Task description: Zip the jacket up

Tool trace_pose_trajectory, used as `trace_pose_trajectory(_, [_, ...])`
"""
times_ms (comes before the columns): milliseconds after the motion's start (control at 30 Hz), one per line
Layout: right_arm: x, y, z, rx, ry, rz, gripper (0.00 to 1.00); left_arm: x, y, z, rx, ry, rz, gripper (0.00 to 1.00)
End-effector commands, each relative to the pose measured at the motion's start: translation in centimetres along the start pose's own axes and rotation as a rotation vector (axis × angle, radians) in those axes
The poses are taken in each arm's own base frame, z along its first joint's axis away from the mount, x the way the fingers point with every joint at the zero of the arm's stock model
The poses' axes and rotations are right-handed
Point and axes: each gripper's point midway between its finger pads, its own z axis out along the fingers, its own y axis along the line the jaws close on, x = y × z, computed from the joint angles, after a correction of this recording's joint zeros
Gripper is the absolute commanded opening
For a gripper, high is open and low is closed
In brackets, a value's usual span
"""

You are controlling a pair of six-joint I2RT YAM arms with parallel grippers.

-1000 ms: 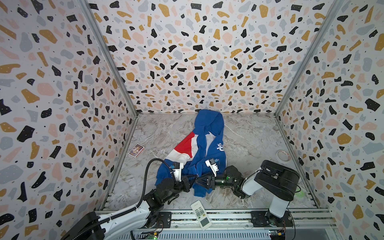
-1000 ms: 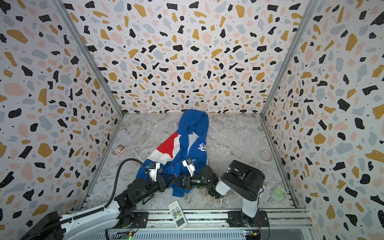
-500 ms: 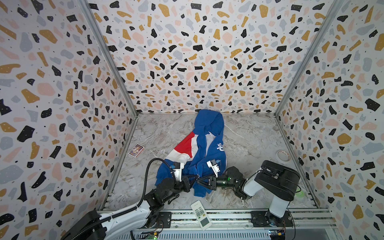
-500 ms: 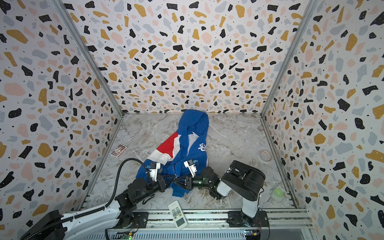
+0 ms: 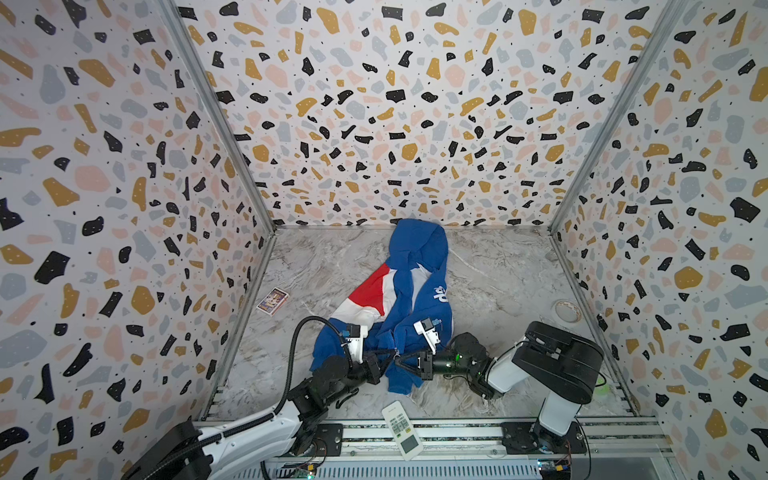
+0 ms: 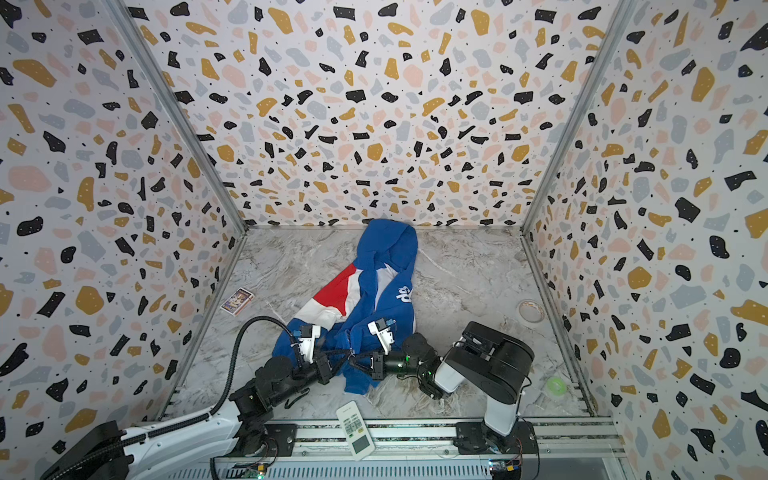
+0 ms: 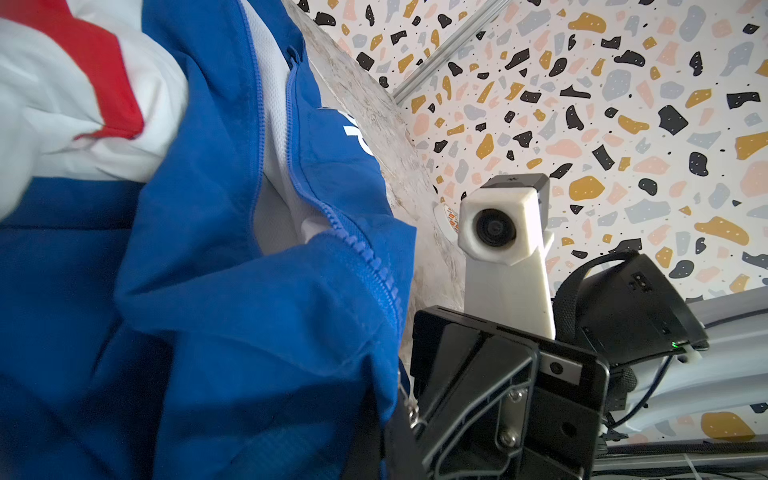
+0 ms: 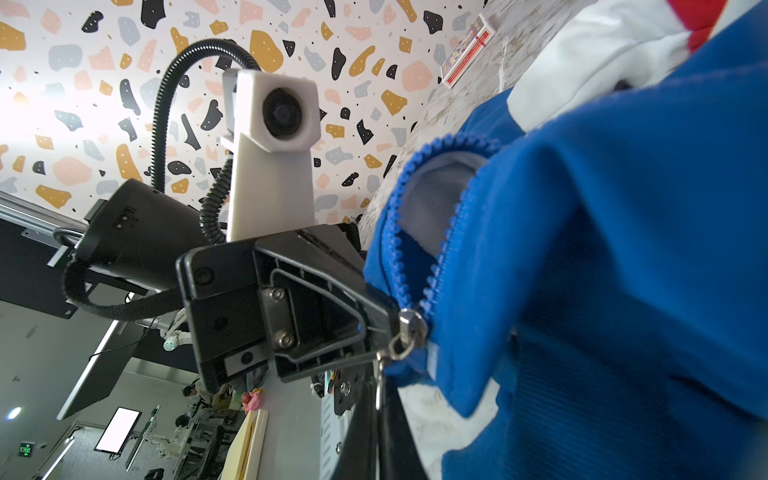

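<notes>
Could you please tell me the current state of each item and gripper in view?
jacket: lying crumpled, front open.
zipper: almost fully undone, slider at the bottom hem.
left gripper: shut on the jacket hem beside the slider.
right gripper: shut on the pull tab.
remote: lying flat, buttons up.
card box: lying flat.
tape roll: lying flat.

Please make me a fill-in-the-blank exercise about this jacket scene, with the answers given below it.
1. The jacket has its hood toward the ____ wall.
2. Its zipper is mostly ____.
3. The left tool and right tool are shut on its ____ hem.
4. The card box lies by the ____ wall.
Answers: back, open, bottom, left.
</notes>
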Motion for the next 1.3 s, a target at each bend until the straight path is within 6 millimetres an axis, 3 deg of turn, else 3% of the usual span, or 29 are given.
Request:
trace_pose_trajectory(0, [-1.4, 1.9, 0.2, -0.043, -0.024, -0.035, 0.0, 4.1, 4.5, -1.6, -0.078, 0.078, -0.001, 0.0])
trace_pose_trajectory(367, [-2.3, 1.7, 0.6, 0.014, -0.01, -0.024, 0.0, 4.5, 5.1, -1.7, -0.098, 0.09, 0.012, 0.0])
trace_pose_trajectory(900, [-8.0, 1.8, 1.1, 0.051, -0.117, 0.034, 0.0, 4.8, 5.6, -1.8, -0.123, 0.106, 0.022, 0.0])
trace_pose_trajectory(1267, [-9.9, 1.7, 1.0, 0.089, -0.143, 0.056, 0.0, 5.1, 5.8, -1.7, -0.14, 0.13, 0.059, 0.0])
